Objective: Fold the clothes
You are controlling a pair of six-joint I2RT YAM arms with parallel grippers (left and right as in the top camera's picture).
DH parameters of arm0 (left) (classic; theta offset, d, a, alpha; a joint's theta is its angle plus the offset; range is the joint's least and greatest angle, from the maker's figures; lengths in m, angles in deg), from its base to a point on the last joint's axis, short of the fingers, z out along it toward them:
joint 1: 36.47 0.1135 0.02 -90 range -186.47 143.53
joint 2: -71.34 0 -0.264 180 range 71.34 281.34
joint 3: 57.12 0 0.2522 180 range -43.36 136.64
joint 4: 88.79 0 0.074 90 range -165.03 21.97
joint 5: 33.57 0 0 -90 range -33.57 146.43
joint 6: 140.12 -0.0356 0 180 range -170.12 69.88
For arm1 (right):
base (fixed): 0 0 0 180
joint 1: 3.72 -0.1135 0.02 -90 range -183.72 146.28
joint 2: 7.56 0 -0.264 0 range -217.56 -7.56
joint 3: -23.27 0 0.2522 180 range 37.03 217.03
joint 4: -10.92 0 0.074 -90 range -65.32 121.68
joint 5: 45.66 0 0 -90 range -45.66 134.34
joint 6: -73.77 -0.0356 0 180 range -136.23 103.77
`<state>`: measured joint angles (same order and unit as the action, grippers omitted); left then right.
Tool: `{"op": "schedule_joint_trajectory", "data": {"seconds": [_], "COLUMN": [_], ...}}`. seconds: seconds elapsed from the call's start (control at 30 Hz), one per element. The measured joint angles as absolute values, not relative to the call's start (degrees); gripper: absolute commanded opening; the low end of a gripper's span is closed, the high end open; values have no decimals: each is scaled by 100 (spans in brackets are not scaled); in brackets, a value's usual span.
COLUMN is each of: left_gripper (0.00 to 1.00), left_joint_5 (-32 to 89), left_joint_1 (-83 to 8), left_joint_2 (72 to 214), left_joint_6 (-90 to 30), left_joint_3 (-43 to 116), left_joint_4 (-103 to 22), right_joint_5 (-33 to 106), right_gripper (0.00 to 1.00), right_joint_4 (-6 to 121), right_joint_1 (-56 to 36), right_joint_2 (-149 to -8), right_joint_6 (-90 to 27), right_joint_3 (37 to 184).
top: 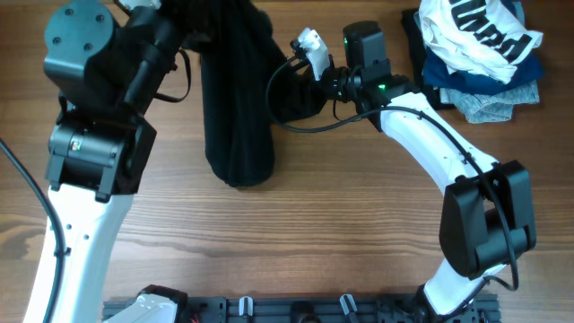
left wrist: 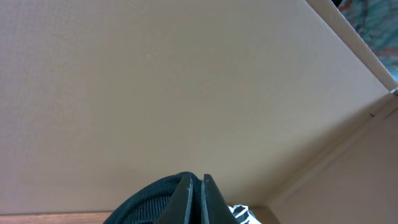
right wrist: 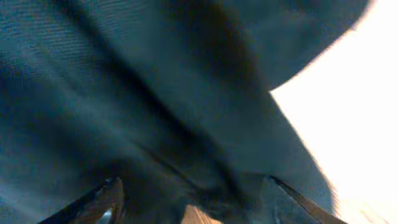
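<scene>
Black T-shirt (top: 235, 117) hangs in a tall bunch at the upper middle of the overhead view, its lower end resting on the wooden table (top: 341, 206).
At the bottom of the left wrist view the left gripper (left wrist: 196, 186) has its fingers pressed together, pinching dark cloth of the T-shirt. The right gripper (right wrist: 193, 199) sits against the T-shirt's right side, its 2 fingers spread apart with black cloth between them, not clamped. White, blue and grey garments (top: 475, 54) are piled at the upper right.

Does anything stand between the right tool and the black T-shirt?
Nothing visible does. The right tool, jaws open, faces the plain black soft fabric T-shirt directly; the cloth fills its wrist view.
</scene>
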<state>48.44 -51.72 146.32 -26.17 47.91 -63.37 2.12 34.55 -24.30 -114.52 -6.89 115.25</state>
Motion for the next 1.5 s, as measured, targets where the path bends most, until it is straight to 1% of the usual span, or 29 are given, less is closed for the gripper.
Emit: {"op": "schedule_joint_trajectory", "data": {"seconds": [0.27, 0.5, 0.73, 0.8, 0.93, 0.97, 1.0, 1.03, 1.07, 1.1, 1.33, 1.5], "left_gripper": [4, 4, 4, 4, 4, 4, 4, 4, 4, 4, 4, 4], "left_joint_5": [4844, 4844, 4844, 4844, 4844, 4844, 4844, 4844, 4844, 4847, 4844, 4844], "left_joint_1": [-5172, -5170, -5172, -5172, -5172, -5172, -5172, -5172, -5172, -5172, -5098, -4846], "left_joint_2": [14632, 14632, 14632, 14632, 14632, 14632, 14632, 14632, 14632, 14632, 14632, 14632], "left_joint_6": [-2619, -2619, -2617, -2617, -2619, -2617, -2617, -2619, -2617, -2619, -2617, -2617], "left_joint_3": [4791, 4791, 4791, 4791, 4791, 4791, 4791, 4791, 4791, 4791, 4791, 4791], "left_joint_4": [-6274, -6274, -6274, -6272, -6261, -6259, -6259, -6259, -6259, -6259, -6256, -6114], "right_joint_5": [343, 289, 260, 238, 236, 236, 238, 236, 236, 236, 234, 249], "right_gripper": [68, 68, 62, 57, 38, 32, 27, 19, 9, 4, 4, 4], "right_joint_4": [3457, 3463, 3260, 3155, 3088, 3072, 3061, 3037, 2998, 2963, 2836, 3212], "right_joint_1": [-2434, -2570, -2694, -2705, -2718, -2720, -2720, -2723, -2723, -2720, -2720, -2648], "right_joint_2": [-11518, -11856, -11955, -12009, -12169, -12202, -12210, -12210, -12210, -12210, -12210, -12086], "right_joint_6": [-689, -689, -691, -704, -737, -754, -774, -772, -835, -885, -1259, -1384], "right_joint_3": [11525, 11525, 11525, 11525, 11525, 11525, 11525, 11525, 11525, 11525, 11527, 11527]}}
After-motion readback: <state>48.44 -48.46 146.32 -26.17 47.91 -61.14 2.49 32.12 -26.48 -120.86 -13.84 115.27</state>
